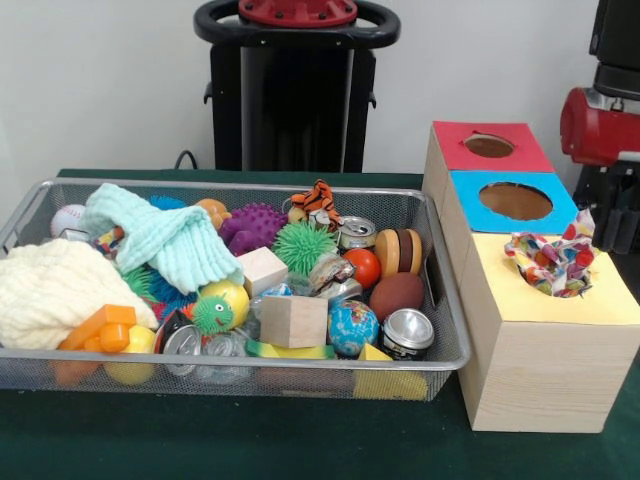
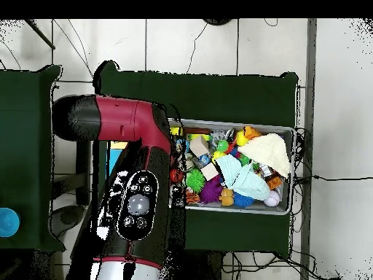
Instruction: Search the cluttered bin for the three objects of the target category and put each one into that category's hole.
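The grey wire-mesh bin [image 1: 300, 375] lies on the green table, packed with toys; it also shows in the overhead view [image 2: 285, 208]. One white cloth piece with multicoloured dots [image 1: 552, 262] sits bunched in the yellow-surrounded hole [image 1: 520, 290] of the nearest wooden box, partly sticking up out of it. I see no other dotted cloth clearly in the bin. A red and black part of the arm [image 1: 600, 125] shows at the right edge. In the overhead view the arm [image 2: 135, 189] covers the boxes. The gripper itself shows at the right edge of the front view.
A mint-green knitted cloth [image 1: 165, 240] and a cream knitted cloth [image 1: 50, 290] cover the bin's left part. Wooden cubes [image 1: 293, 320], spiky balls [image 1: 302, 245], cans [image 1: 407, 332] and a globe ball [image 1: 352, 327] fill the rest. Blue-surrounded [image 1: 515, 201] and red-surrounded [image 1: 489, 146] holes lie behind the yellow one.
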Robot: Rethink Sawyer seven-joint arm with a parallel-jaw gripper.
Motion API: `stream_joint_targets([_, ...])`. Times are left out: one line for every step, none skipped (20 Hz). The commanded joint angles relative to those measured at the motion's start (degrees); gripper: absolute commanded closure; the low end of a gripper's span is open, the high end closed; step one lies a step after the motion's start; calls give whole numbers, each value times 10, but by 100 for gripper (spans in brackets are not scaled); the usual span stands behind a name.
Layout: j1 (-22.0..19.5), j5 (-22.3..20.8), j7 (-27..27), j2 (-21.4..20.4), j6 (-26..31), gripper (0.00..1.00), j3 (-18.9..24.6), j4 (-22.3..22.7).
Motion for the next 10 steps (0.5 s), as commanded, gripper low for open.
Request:
stream_joint_targets([-22, 7, 135, 41, 31, 100, 18, -9])
stream_joint_targets([-22, 6, 135, 43, 32, 100, 17, -9])
stream_joint_targets([-22, 5, 135, 46, 34, 100, 17, -10])
stream_joint_targets([-22, 6, 135, 46, 36, 100, 17, -7])
stream_joint_targets([-22, 6, 136, 46, 37, 100, 17, -3])
stream_joint_targets([-22, 6, 137, 44, 38, 100, 16, 1])
stream_joint_targets([-21, 6, 137, 42, 38, 100, 16, 4])
stream_joint_targets([-21, 7, 138, 41, 39, 100, 16, 7])
stream_joint_targets([-19, 7, 138, 38, 36, 100, 17, 16])
stream_joint_targets([-17, 9, 140, 34, 40, 100, 18, 25])
